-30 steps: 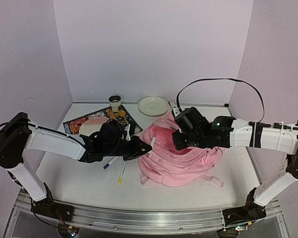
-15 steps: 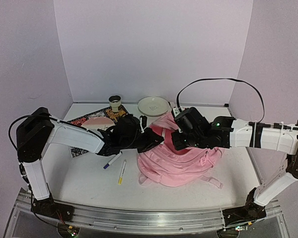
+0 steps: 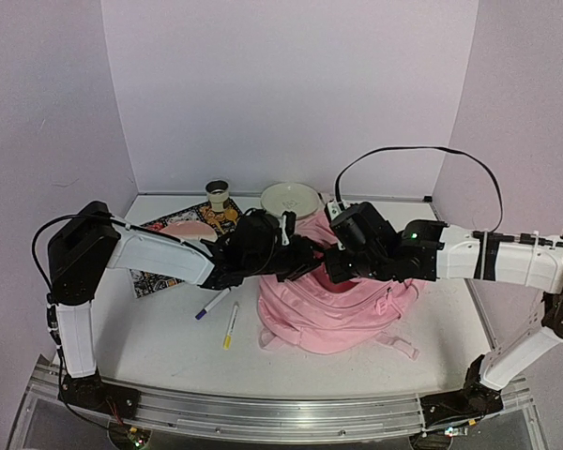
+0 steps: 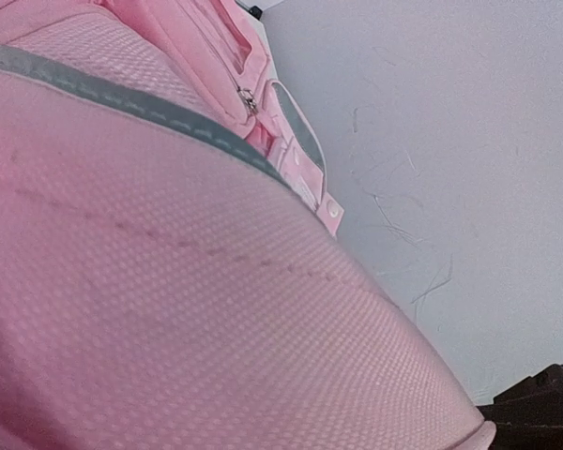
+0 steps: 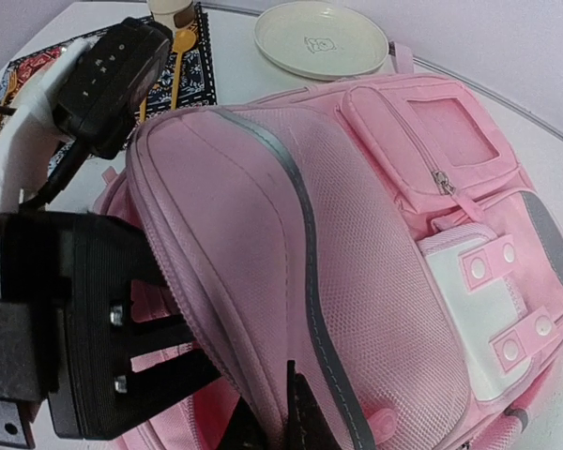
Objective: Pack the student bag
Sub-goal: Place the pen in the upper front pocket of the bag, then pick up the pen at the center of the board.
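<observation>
The student bag (image 3: 347, 314) lay slumped on the table (image 3: 159, 352), right of centre. Its soft mesh fabric sagged and looked light, so it would likely fold rather than hold its shape. The right gripper (image 5: 296, 412) seemed pinched on the zip rim of the raised panel, a sound place to hold. The left gripper (image 3: 298, 260) pressed at the bag's mouth; whether it was clenched could not be told.

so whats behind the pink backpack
A cream plate lies behind the student bag. The left arm and right arm cover its back edge from above; anything small there is hidden.
</observation>
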Motion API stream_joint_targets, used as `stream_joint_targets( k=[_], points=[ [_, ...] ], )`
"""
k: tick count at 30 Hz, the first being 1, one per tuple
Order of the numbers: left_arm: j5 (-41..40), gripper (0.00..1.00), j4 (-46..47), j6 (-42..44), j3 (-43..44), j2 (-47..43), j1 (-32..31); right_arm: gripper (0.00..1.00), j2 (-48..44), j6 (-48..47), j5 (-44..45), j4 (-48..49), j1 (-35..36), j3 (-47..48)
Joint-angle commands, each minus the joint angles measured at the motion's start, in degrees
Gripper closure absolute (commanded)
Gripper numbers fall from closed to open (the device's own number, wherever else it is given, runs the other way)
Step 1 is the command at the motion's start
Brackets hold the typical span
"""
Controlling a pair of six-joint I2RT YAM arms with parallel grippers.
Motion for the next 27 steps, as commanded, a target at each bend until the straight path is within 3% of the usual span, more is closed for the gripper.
stream_joint_targets(
  k=[1,15,20,27],
  points=[
    [2.2,0.58,2.5,3.0,-0.8,-4.5,-0.5,1.0,-4.4,0.5,2.9,5.1,1.1,1.2],
    [-5.9,0.48,-1.5,13.8,-21.9,-23.4,-0.5,1.0,-4.3,0.3,5.2,5.1,1.1,0.0],
    [-12.6,0.43,-11.6,16.9,-26.9,-28.2,-0.4,1.0,-4.5,-0.7,4.6,5.1,1.1,0.2],
    [-22.3,0.39,-27.2,18.4,-27.6,-31.1,-0.4,1.0,-4.6,-3.0,3.2,5.1,1.1,0.4]
  ],
)
